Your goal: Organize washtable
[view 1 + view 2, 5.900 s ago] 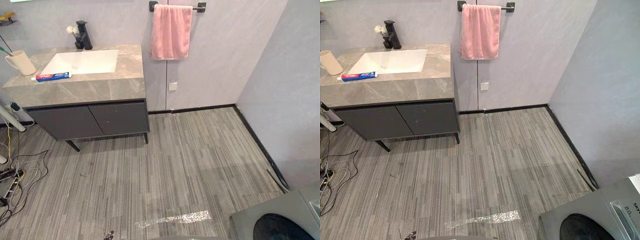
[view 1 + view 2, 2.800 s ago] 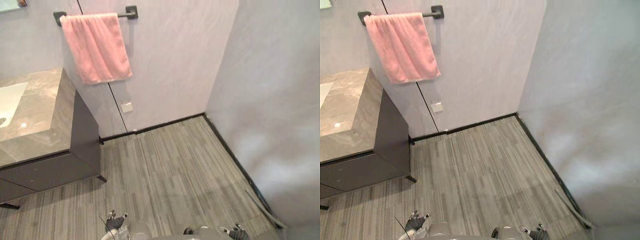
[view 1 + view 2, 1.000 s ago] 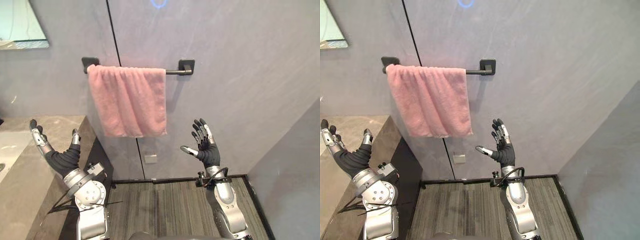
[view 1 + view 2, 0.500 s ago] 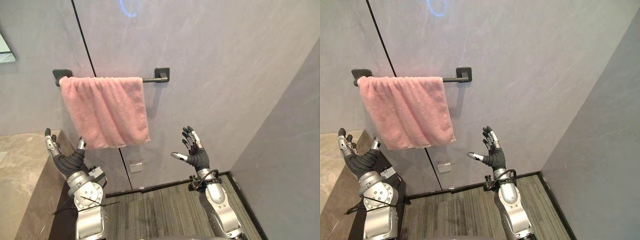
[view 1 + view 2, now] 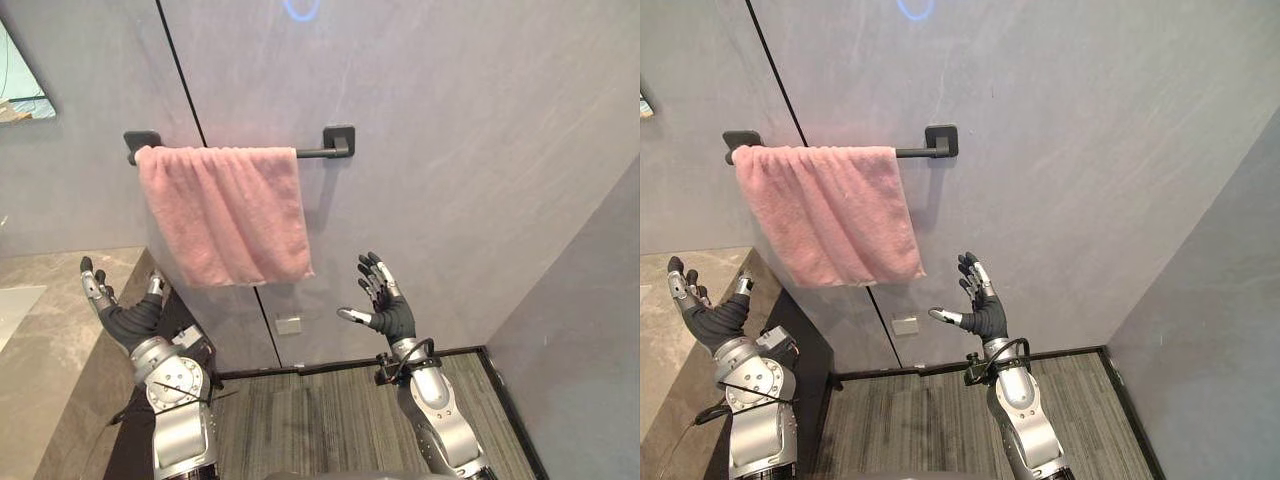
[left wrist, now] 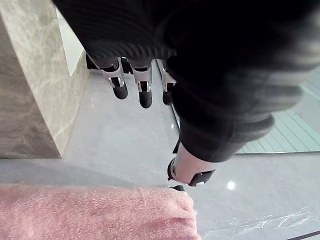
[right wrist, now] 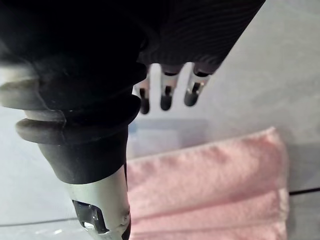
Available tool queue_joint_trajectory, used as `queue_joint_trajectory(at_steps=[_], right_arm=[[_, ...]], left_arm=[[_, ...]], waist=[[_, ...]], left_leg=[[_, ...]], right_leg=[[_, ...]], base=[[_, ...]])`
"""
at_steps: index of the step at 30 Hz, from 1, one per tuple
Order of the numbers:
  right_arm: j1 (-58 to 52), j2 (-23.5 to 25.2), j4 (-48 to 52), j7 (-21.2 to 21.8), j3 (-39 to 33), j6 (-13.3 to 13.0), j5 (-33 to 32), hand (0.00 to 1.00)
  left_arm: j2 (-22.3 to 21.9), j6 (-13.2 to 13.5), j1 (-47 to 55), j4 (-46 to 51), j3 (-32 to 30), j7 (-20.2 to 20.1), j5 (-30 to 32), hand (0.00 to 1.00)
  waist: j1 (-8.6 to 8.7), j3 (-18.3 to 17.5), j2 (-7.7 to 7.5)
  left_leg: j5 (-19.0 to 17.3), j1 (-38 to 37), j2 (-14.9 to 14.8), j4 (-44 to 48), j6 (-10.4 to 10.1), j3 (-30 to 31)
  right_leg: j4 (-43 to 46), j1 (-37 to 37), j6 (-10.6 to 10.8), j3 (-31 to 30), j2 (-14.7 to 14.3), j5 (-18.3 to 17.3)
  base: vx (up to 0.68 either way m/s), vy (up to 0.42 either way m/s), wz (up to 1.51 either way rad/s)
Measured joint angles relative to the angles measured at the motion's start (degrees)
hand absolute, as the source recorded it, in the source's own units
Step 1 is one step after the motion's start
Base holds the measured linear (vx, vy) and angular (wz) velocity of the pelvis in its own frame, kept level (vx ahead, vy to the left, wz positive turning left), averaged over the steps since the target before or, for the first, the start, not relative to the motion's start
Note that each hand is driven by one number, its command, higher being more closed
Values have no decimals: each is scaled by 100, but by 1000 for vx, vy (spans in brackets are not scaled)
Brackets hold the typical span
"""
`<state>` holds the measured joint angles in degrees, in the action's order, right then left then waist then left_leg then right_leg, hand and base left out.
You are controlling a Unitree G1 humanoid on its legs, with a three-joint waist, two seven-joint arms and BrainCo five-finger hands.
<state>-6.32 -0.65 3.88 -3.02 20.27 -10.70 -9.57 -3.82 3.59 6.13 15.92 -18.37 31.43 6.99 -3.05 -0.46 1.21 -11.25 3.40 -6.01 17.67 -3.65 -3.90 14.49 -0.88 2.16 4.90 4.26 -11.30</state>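
Both hands are up in front of the grey wall with nothing in them. The left hand (image 5: 128, 317) has its fingers straight and spread, thumb out to the side, hovering at the end of the washtable's marble-look counter (image 5: 45, 335), just under the lower left corner of the pink towel (image 5: 225, 215). The right hand (image 5: 386, 313) is wide open too, palm turned inward, off to the right of the towel and a bit below its hem, not touching it. The towel hangs folded over a black towel bar (image 5: 322, 153) and covers most of it. A small wall plate (image 5: 289, 325) sits below the towel, above the striped grey floor (image 5: 320, 420). A mirror corner (image 5: 20, 95) peeks in above the counter.
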Motion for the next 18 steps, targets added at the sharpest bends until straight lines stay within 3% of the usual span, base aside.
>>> queue_joint_trajectory(at_steps=[4,7,10,14,15,16,18], right_arm=[[10,4,-4,-37,-32,2,21,0],[48,31,-62,-40,-132,5,72,0],[293,52,-469,-40,-156,22,96,0],[304,121,-711,-34,-269,69,112,0],[304,133,-710,-26,-268,76,110,0],[310,144,-700,-19,-274,66,109,0],[209,71,-712,-10,-334,55,106,0]], left_arm=[[5,0,-89,-12,82,-8,21,0],[40,0,-297,-221,190,-17,12,0],[131,-51,-318,-422,196,-18,-8,0],[214,-70,-355,-489,196,-22,-17,0],[306,-71,-363,-562,194,-22,-19,0],[412,-72,-385,-649,194,-18,-19,0],[378,-96,-371,-791,202,-29,-16,0]], waist=[[-89,-48,-54],[-110,-86,-109],[-100,-83,-111],[-67,-3,-43],[-63,1,-88],[-16,9,-174],[90,29,-144]], left_leg=[[-95,37,140,35,145,-202],[-218,93,352,174,314,-317],[-258,116,448,430,382,-431],[-581,-58,268,514,585,-363],[-609,-65,178,509,554,-347],[-663,-4,160,545,461,-275],[-773,-10,137,586,327,39]], right_leg=[[-184,-49,197,-176,142,147],[177,-258,339,-315,381,30],[737,-549,303,-515,451,-1],[1088,-682,305,-529,205,-117],[858,-684,303,-548,-21,-137],[448,-560,98,-610,-180,26],[351,-367,46,-444,-227,45]], base=[[44,124,-17],[77,160,-13],[47,131,-38],[9,46,-25],[-35,-65,-3],[-59,-90,22],[-8,-97,58]])
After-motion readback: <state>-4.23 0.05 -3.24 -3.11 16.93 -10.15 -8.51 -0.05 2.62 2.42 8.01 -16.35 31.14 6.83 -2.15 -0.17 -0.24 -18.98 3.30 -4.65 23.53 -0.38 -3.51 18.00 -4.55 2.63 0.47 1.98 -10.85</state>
